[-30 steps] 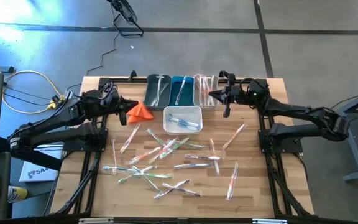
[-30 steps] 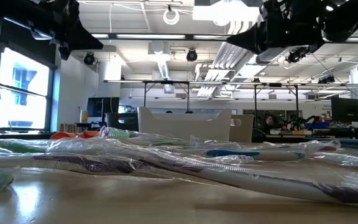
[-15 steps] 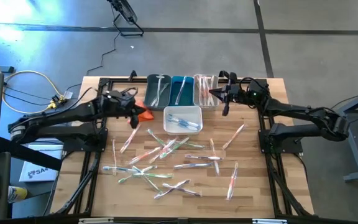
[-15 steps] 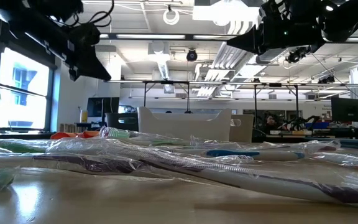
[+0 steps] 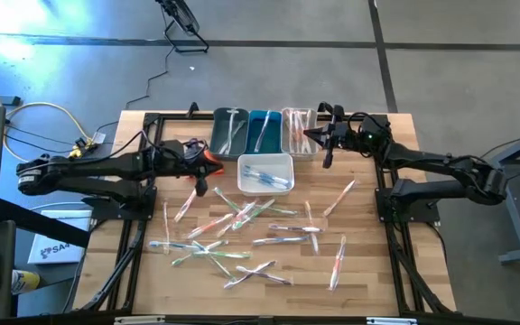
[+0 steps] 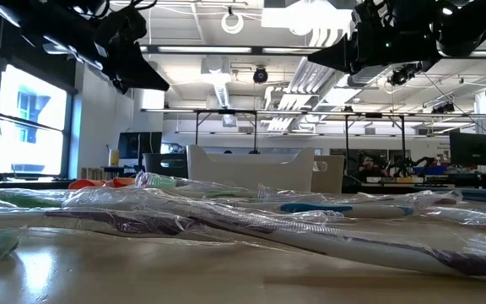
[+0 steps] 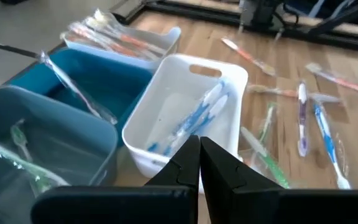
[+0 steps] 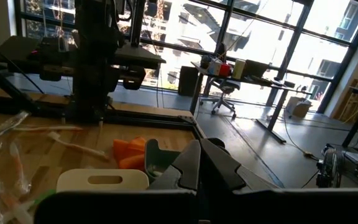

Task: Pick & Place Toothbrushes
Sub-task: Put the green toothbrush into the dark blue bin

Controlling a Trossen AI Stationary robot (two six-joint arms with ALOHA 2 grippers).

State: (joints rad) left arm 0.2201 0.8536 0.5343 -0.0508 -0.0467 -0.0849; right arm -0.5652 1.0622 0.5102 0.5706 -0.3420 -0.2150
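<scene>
Several wrapped toothbrushes [image 5: 242,230] lie scattered flat on the wooden table [image 5: 377,271]. More lie inside the bins: blue ones in the white bin [image 7: 185,112], orange ones in the clear bin [image 7: 120,40], green ones in the grey bin [image 7: 17,162]. My left gripper [image 5: 213,163] hangs shut and empty in the air just left of the white bin [image 5: 265,173], over the orange cloth [image 5: 209,156]; its shut fingers [image 7: 199,158] point toward that bin. My right gripper [image 5: 308,137] is shut and empty, held level above the clear bin [image 5: 298,133].
Three bins stand side by side at the table's far edge: grey [image 5: 230,133], blue [image 5: 263,131] and clear. The white bin sits just in front of them. The near half of the table holds only loose toothbrushes. Black frame rails [image 5: 395,244] run along both sides.
My left gripper, still shut, has swung toward the table's right and a little down, from beside the orange cloth to above it, close to the white bin. Its arm has stretched out. The right arm, bins and toothbrushes have stayed put.
</scene>
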